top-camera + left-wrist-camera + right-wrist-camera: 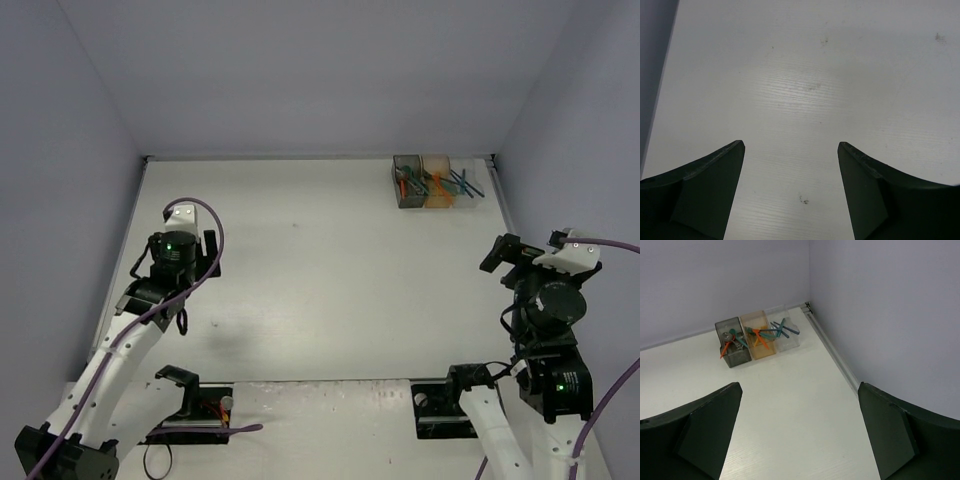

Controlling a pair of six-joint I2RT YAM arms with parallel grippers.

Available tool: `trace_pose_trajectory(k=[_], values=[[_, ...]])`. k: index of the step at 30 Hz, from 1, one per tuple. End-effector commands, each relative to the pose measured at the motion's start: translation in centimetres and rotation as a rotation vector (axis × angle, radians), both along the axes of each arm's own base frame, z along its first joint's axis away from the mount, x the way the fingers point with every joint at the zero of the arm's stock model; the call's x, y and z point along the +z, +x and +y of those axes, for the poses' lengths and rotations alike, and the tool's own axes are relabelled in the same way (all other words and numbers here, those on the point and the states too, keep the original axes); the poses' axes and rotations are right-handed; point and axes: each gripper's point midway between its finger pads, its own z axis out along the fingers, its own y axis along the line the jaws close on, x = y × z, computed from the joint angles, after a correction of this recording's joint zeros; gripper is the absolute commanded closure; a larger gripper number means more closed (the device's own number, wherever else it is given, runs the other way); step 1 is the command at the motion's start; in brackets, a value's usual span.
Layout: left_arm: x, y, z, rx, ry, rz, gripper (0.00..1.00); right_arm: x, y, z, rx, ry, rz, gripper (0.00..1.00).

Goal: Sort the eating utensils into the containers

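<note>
White desk (300, 280) between pale walls (300, 70): left tool (791, 144) at 9 o'clock, jaws apart, empty. Three adjoining translucent bins (764, 351) at 1 o'clock hold orange, teal and blue-grey thin utensils (760, 336); right tool (800, 385) at 4 o'clock gapes wide, empty.

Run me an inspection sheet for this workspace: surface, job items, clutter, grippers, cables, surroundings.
Surface: white table, a few faint scuffs.
Job's things: three adjoining containers, dark grey, orange and clear, at the far right corner; utensils inside, some sticking out.
Clutter: nothing seen.
Grippers: left gripper open, empty, over bare table; right gripper open, empty, facing the containers.
Cables: purple cables trail on the left and right sides.
Surroundings: plain walls on three sides.
</note>
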Motion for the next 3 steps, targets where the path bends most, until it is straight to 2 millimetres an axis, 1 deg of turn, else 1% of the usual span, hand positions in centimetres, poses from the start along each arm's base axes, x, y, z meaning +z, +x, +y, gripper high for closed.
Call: trace_pose_trajectory(k=[1,3], values=[[1.89,1.29,0.21,0.016,0.005,-0.088,0.28,1.44,1.34,0.9,0.043,0.004,-0.035,0.0],[1.92,1.37,0.17,0.012,0.007,-0.087,0.28,1.66,1.43,1.07,0.053,-0.001,-0.036,0.0]])
